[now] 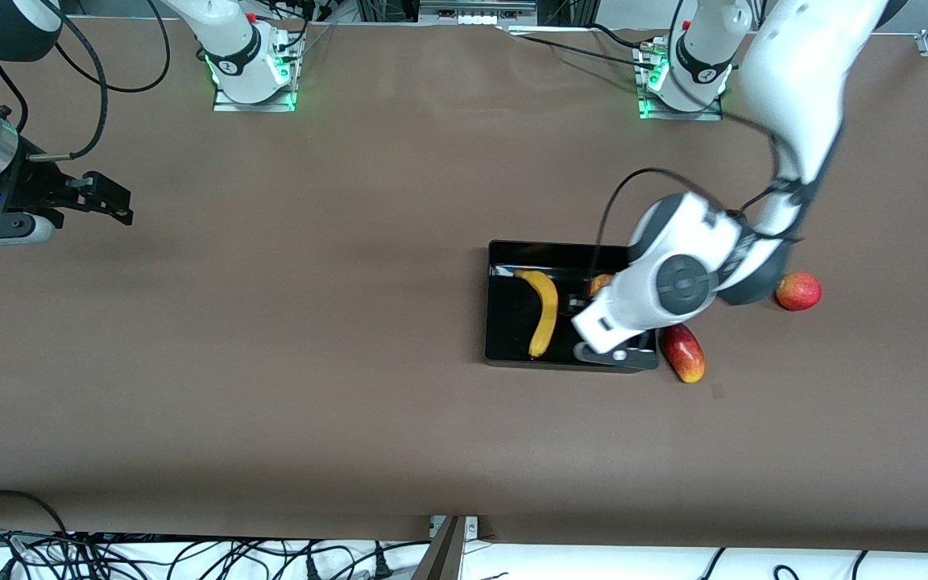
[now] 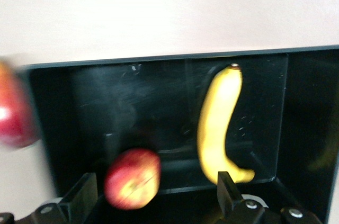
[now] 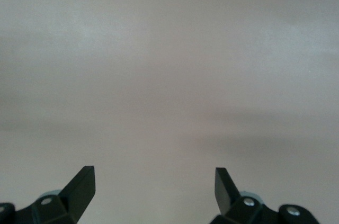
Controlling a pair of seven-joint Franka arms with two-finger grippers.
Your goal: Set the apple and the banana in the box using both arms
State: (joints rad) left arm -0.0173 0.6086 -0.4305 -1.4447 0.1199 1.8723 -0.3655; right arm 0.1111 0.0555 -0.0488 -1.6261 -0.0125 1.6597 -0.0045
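The black box (image 1: 486,308) lies toward the left arm's end of the table. The yellow banana (image 1: 544,314) lies inside it, also seen as the banana (image 2: 220,123) on the box floor (image 2: 132,102). My left gripper (image 2: 154,184) hangs open over the box. The red and yellow apple (image 2: 132,178) is loose in the box below its spread fingers, touching neither, and looks blurred. In the front view the left hand hides most of the apple (image 1: 599,283). My right gripper (image 1: 109,201) waits open over bare table at the right arm's end, with nothing between the right gripper's (image 3: 153,179) fingers.
An elongated red-yellow fruit (image 1: 683,353) lies just outside the box corner nearer the front camera and shows at the edge of the left wrist view as a red fruit (image 2: 16,118). A pinkish-red round fruit (image 1: 798,291) lies farther toward the left arm's end.
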